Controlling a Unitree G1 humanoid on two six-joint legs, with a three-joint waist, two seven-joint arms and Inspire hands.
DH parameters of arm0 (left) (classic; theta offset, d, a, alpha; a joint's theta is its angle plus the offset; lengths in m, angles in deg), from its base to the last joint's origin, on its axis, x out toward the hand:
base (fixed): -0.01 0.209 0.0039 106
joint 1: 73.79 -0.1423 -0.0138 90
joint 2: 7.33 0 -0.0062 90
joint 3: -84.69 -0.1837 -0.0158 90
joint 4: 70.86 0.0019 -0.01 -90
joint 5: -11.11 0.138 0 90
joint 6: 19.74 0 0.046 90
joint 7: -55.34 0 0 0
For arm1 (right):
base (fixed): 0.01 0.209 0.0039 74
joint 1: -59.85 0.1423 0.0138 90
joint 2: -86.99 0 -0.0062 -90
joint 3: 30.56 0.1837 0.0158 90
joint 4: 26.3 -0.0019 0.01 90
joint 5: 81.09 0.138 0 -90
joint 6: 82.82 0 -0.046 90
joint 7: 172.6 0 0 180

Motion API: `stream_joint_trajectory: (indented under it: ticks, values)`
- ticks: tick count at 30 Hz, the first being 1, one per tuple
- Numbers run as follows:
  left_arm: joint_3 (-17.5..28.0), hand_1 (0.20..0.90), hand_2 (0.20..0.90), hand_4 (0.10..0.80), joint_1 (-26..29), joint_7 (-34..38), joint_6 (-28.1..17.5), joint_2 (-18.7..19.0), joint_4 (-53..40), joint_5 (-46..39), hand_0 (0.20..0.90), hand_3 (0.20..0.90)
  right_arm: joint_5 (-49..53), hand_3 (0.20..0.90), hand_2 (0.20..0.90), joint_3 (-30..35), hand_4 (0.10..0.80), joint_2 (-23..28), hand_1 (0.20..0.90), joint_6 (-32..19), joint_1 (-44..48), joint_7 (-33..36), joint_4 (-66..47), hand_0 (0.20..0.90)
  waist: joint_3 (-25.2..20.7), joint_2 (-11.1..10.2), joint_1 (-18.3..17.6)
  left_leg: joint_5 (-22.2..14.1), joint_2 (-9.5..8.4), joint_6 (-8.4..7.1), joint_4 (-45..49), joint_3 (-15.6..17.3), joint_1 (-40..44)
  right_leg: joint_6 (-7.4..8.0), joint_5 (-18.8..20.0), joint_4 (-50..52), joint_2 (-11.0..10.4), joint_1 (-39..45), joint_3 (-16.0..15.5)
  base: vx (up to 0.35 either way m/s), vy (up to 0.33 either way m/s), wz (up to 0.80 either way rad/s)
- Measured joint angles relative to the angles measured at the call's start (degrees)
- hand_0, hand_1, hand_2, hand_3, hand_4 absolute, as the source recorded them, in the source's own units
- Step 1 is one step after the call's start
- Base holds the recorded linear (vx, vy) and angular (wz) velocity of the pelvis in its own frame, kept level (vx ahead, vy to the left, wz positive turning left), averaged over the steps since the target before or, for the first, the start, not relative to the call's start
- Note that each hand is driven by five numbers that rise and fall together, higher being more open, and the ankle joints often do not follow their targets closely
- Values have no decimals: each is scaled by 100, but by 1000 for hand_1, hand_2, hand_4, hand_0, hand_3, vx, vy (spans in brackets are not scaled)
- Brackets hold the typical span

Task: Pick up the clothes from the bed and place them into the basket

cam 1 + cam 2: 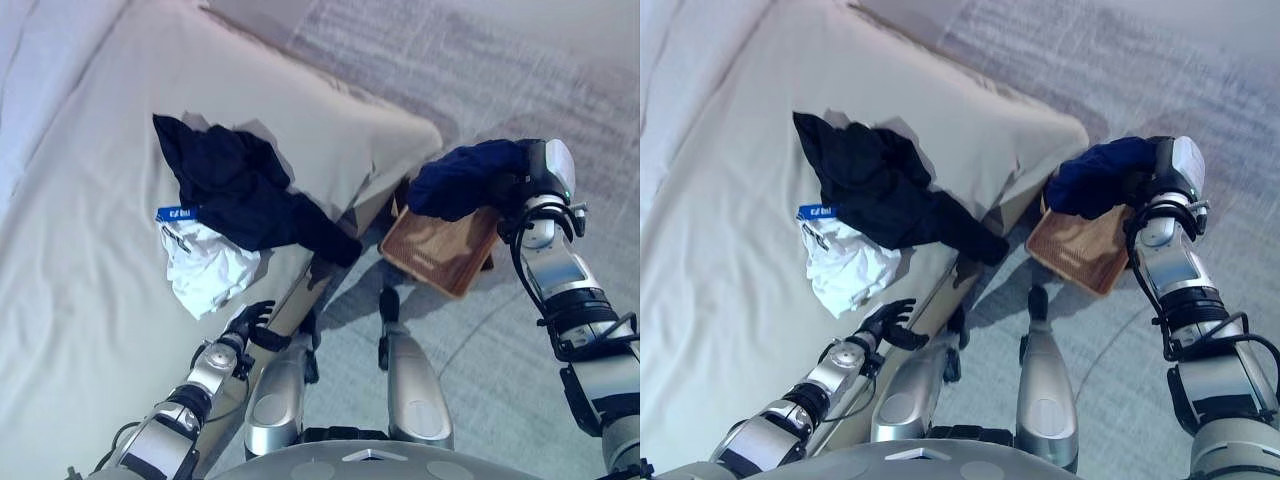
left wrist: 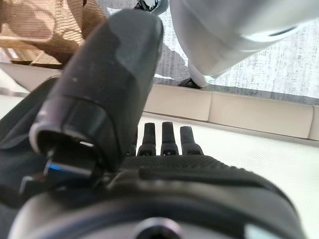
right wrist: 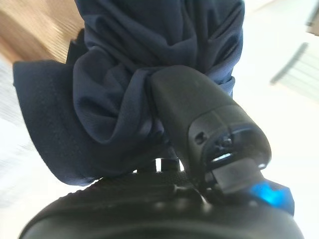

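Note:
My right hand (image 1: pixel 522 178) is shut on a bunched navy garment (image 1: pixel 462 178), holding it in the air just above the brown woven basket (image 1: pixel 440 250) that stands on the floor beside the bed. The right wrist view shows the thumb (image 3: pixel 199 114) pressed into the navy cloth (image 3: pixel 149 64). On the bed (image 1: pixel 90 200) lie a black garment (image 1: pixel 245 190), draped over the mattress edge, and a crumpled white garment (image 1: pixel 207 265) with a blue label. My left hand (image 1: pixel 245 325) hovers open, fingers straight, above the bed's near edge below the white garment.
The bed fills the left of the eye views, its corner reaching toward the basket. Grey patterned carpet (image 1: pixel 480 80) covers the floor around the basket and to the right.

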Motion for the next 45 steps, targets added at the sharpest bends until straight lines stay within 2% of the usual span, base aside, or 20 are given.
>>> stream_joint_trajectory:
  ticks: [3, 7, 8, 12, 14, 17, 25, 28, 29, 33, 35, 38, 42, 45]
  values:
    - [-55, 900, 900, 800, 65, 16, -127, 18, -140, -175, 900, 900, 2, 200, 300, -8, 100, -54, 300, -1, 227, 215, 575, 300, 117, 146, 60, 1, -16, 1, 134, 6, -311, -11, 3, 295, 6, -400, 88, -81, 5, -3]
    - [-117, 900, 900, 800, 64, 99, -327, 92, -244, -401, 900, 900, 5, 200, 300, -230, 100, -120, 300, 9, 510, 485, 1062, 300, 100, 170, 87, 10, -33, 20, 136, -20, -715, -46, -70, 481, 3, -908, 115, -49, 8, -2]
    - [-120, 900, 900, 800, 72, 115, -360, 98, -311, -408, 900, 900, 5, 900, 900, -234, 800, -118, 900, 31, 599, 532, 1142, 900, 98, 173, 103, 37, -50, 48, 135, -30, -880, -45, -68, 551, -10, -1100, 116, -54, -8, 11]
    - [-299, 900, 900, 800, 98, 126, -393, 126, -600, -520, 900, 900, 20, 900, 900, -503, 800, -100, 900, 161, 1049, 550, 1707, 900, 98, 174, 259, 153, -106, 15, 135, -81, -1315, -68, -82, 817, -59, -1642, 112, -9, -6, 13]
    - [-335, 900, 900, 800, 101, 125, -397, 126, -635, -522, 900, 900, 62, 900, 900, -567, 800, -100, 900, 159, 1158, 550, 1901, 900, 97, 175, 347, 182, -139, 5, 137, -164, -1389, -127, -125, 955, -103, -1737, 63, 2, 5, 21]
    - [-359, 900, 900, 800, 99, 120, -389, 151, -630, -523, 900, 900, 128, 900, 900, -566, 800, -100, 900, 134, 1379, 552, 2112, 900, 89, 188, 390, 218, -201, 5, 136, -281, -1438, -133, -202, 1067, -190, -1780, -29, 8, 16, 24]
    - [-496, 900, 900, 800, 93, 102, -339, 253, -733, -527, 900, 900, 262, 900, 900, -517, 800, -36, 900, 175, 1507, 815, 1997, 900, 89, 187, 424, 258, -240, -1, 86, -443, -1467, -107, -167, 856, -248, -1618, -168, 50, 59, 11]
    - [-482, 900, 900, 800, 69, 98, -319, 248, -722, -560, 900, 900, 335, 900, 900, -245, 800, -26, 900, 183, 1194, 1023, 1389, 900, 90, 185, 377, 303, -194, 45, -101, -461, -1298, -68, -20, 512, -186, -1348, -212, 88, 74, -2]
    - [-445, 900, 900, 800, 48, 89, -265, 227, -724, -625, 900, 900, 322, 900, 900, -6, 800, -4, 900, 181, 880, 1124, 906, 900, 92, 182, 363, 337, -181, 55, -243, -456, -1117, -36, 71, 313, -166, -1131, -229, 124, 80, -8]
    - [-154, 900, 900, 800, -80, 73, -171, 190, -719, -642, 900, 900, -201, 900, 900, 296, 800, 185, 900, 132, -155, 1134, -797, 900, 104, 163, 164, 401, -177, 86, -605, -532, -489, 52, 207, -238, -163, -345, -383, 69, 78, 6]
    - [92, 900, 900, 800, -100, 26, -102, 138, -620, -642, 900, 900, -451, 900, 900, 347, 800, 265, 900, 118, -402, 797, -1621, 900, 110, 152, 66, 409, -183, 95, -709, -537, -251, 128, 284, -465, -176, -19, -446, 91, 77, 8]
    - [355, 900, 900, 800, -98, 0, -73, 92, -550, -640, 900, 900, -699, 900, 900, 217, 800, 330, 900, -223, -476, 54, -2230, 900, 108, 124, 39, 407, -175, 95, -744, -640, 31, 133, 307, -716, -179, 447, -620, 73, 57, 19]
    - [451, 900, 900, 800, -97, -14, -96, 48, -502, -631, 900, 900, -909, 900, 900, -46, 800, 392, 900, -621, -338, -518, -2165, 900, 101, 66, 236, 436, -142, 67, -758, -937, 53, 133, 307, -880, -170, 715, -973, 112, 80, 39]
    - [445, 900, 900, 800, -244, -24, -63, -2, -460, -621, 900, 900, -930, 900, 900, -395, 800, 376, 900, -635, -185, -768, -2050, 900, 102, 20, 485, 453, -147, 44, -749, -1170, 144, 132, 307, -1010, -175, 1000, -1211, 104, 114, 44]
